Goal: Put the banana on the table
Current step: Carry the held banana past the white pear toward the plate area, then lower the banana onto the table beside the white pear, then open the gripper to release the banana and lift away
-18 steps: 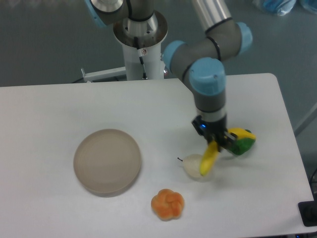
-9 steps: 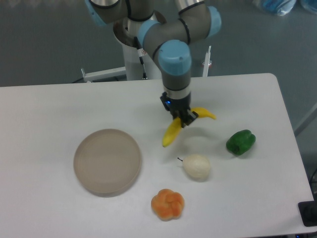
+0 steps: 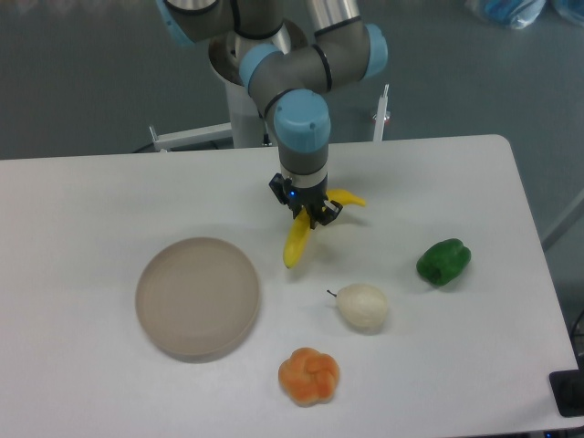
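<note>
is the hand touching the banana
Touching. The fixed camera shows the hand clamped around the middle of the banana, with its yellow ends sticking out on both sides.

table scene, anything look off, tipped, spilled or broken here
Nothing stands out. The banana is clamped in the gripper near its middle and hangs tilted over the table, which fits a carry. The plate, pale pear-like fruit, orange fruit and green pepper sit apart and look intact.

tan plate [image 3: 198, 297], whitish pear [image 3: 362, 307], orange fruit [image 3: 308, 375], perhaps green pepper [image 3: 443, 262].
</note>
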Controlling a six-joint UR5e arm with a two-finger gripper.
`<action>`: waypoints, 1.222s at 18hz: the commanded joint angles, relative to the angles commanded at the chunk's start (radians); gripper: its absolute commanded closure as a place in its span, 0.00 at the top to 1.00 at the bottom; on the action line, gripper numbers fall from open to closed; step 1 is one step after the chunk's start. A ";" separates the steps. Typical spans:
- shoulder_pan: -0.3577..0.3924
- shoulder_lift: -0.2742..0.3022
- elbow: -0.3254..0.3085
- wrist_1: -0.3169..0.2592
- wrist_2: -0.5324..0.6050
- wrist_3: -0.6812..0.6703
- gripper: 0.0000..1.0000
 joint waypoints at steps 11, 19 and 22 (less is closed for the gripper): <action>-0.009 -0.022 0.008 0.000 0.002 -0.029 0.42; -0.008 -0.026 0.035 0.002 0.003 -0.022 0.75; -0.003 -0.019 0.115 -0.005 0.003 -0.029 1.00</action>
